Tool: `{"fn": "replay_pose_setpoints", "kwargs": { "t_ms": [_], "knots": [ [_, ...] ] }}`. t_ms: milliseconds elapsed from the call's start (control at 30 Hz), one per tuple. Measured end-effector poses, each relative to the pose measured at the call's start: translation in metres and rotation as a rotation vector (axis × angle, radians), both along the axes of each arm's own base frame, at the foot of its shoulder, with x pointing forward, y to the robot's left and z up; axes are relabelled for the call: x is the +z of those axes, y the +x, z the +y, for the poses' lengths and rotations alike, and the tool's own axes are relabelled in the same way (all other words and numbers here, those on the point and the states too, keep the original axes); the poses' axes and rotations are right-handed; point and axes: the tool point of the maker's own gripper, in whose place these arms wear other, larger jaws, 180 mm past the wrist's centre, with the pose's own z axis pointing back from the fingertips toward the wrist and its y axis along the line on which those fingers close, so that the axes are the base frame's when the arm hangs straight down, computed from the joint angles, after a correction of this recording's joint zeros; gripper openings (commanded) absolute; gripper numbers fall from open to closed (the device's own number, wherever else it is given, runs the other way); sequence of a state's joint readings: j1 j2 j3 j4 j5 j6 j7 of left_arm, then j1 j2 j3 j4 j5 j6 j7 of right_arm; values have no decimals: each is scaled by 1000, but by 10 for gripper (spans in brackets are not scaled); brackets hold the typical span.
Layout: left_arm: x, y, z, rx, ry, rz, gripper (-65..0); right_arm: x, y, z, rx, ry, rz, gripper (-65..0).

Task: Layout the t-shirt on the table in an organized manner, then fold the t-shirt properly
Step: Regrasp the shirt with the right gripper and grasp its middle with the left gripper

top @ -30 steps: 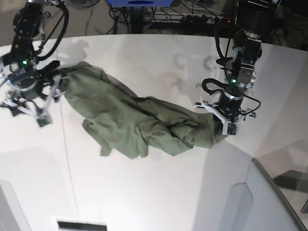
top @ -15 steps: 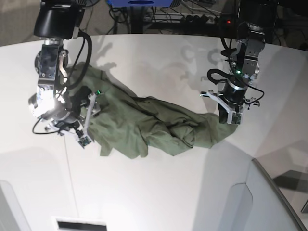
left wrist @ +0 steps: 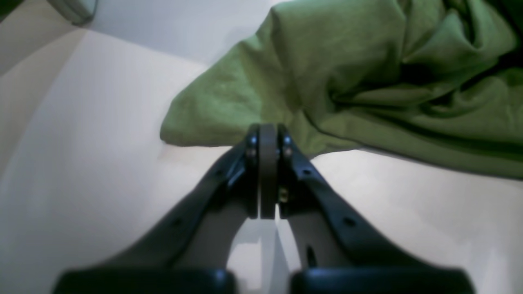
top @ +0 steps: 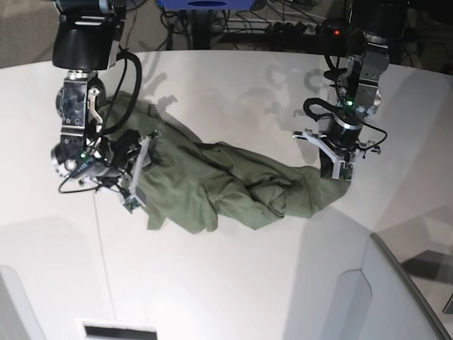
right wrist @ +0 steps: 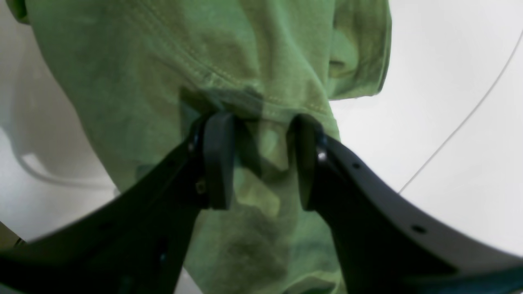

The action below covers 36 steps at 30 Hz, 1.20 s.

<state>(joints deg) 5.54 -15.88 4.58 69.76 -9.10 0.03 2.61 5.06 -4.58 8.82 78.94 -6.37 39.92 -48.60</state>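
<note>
A: Two arms are engaged; which step is in hand?

B: Layout. The t-shirt (top: 226, 180) lies bunched across the surface (top: 233, 283), not yet flat. The right gripper (right wrist: 257, 163) has its jaws spread partway, with a stitched hem fold between them. The left gripper (left wrist: 267, 171) has its jaws pressed together; the shirt's corner lies just beyond their tips, and whether cloth is pinched cannot be told.

A: Next move?

B: Probably, the right jaws must pinch the hem; then both arms draw apart to spread the cloth.
</note>
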Motion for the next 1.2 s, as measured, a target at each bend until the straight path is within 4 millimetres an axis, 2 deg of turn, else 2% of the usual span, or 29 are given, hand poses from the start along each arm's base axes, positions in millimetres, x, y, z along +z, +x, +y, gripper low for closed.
{"fn": "replay_pose_setpoints", "kwargs": {
  "t_ms": [33,67,100,167,267,367,467,567,633,700,800,900,1000,1100,1200],
  "knots": [
    [0,0,0,0,0,0,-650,0,0,0,0,1,-2,-531],
    [0,0,0,0,0,1,-650,0,0,0,0,2,-3,-629],
    [0,0,0,0,0,1,-650,0,0,0,0,1,-1,-650],
    [0,0,0,0,0,1,-650,1,1,-1,0,-2,-5,-629],
    [0,0,0,-1,1,0,-650,16,7,-6,-6,-24,-51,-650],
    [1,0,5,-1,13,2,-650,47,12,-17,-20,-64,-137,-650],
    [2,-1,10,-6,26,4,-650,82,7,-42,-33,-176,-188,-650],
    [3,0,16,0,38,3,-650,108,-3,-62,-69,-261,-222,-650],
    [4,0,15,-4,37,0,-650,115,-12,-63,-69,-276,-234,-650],
    [3,0,16,-1,34,4,-650,113,-19,-62,-59,-274,-226,-650],
    [5,1,13,-2,28,-3,-650,114,-18,-69,-59,-296,-225,-650],
    [9,3,6,-21,23,-10,-650,118,-14,-73,-59,-310,-238,-650],
    [34,15,-15,-38,-12,-84,-624,124,-7,-73,-61,-308,-261,-650],
    [66,32,-49,-69,-79,-189,-620,125,-6,-73,-61,-307,-263,-650],
    [83,43,-90,-165,-107,-229,-650,124,-8,-73,-61,-310,-259,-650]
  ]
}}
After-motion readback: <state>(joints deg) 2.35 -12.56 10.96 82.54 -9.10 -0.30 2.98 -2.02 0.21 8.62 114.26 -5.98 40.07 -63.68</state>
